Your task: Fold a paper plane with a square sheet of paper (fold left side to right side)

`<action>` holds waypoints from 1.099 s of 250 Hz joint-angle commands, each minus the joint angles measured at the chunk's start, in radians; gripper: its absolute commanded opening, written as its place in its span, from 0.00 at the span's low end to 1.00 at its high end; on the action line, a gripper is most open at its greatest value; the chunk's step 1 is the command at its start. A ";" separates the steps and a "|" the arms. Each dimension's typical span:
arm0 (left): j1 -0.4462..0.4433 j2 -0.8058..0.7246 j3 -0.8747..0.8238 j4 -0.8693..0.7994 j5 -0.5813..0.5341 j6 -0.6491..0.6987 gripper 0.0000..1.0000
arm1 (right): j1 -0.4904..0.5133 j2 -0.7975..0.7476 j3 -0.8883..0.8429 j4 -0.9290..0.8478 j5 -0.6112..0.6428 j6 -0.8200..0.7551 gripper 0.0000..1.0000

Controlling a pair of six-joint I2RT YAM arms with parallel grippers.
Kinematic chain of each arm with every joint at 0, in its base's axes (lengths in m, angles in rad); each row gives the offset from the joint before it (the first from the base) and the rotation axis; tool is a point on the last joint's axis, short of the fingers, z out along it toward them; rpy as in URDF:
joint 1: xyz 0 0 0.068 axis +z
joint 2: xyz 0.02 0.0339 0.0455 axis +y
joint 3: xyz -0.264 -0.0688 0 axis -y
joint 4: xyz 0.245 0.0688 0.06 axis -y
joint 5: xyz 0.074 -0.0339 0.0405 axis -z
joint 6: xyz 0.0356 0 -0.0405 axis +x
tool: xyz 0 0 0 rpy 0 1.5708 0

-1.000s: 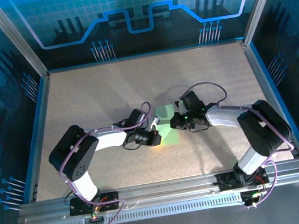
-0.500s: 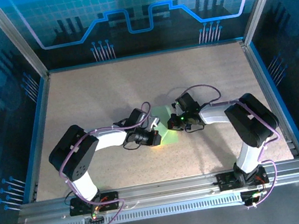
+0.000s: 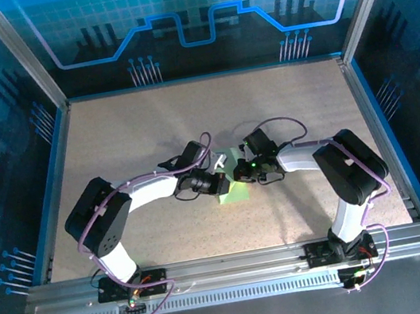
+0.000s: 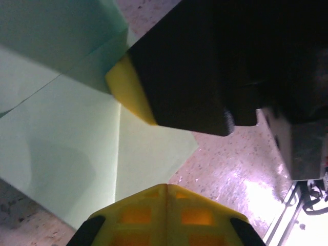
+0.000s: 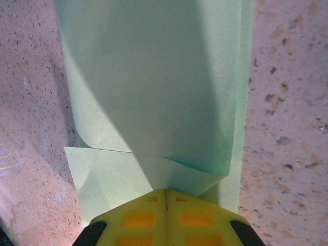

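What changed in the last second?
The right gripper slid left across the paper, its elbow tucking in. Then the left gripper moved right and farther from the bases, toward it. Less paper shows. Both grippers stayed shut, and the paper stayed on the table.

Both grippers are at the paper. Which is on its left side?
The left gripper, shut, over the left edge of the pale green square sheet of paper; the right gripper, also shut, covers its right side.

Top edge cuts off square sheet of paper (image 5: 154, 77).
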 commanded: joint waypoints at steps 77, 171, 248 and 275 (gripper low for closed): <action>-0.004 0.072 0.009 -0.004 0.043 -0.008 0.03 | 0.019 0.062 -0.001 -0.140 0.064 -0.030 0.00; -0.003 0.079 -0.039 -0.002 0.039 0.005 0.03 | 0.020 0.090 0.033 -0.201 0.089 -0.054 0.00; -0.003 0.067 -0.105 0.018 0.033 -0.001 0.03 | 0.020 0.114 0.047 -0.240 0.107 -0.068 0.00; -0.002 0.054 -0.129 0.025 0.031 -0.006 0.03 | 0.018 0.118 0.048 -0.243 0.108 -0.073 0.00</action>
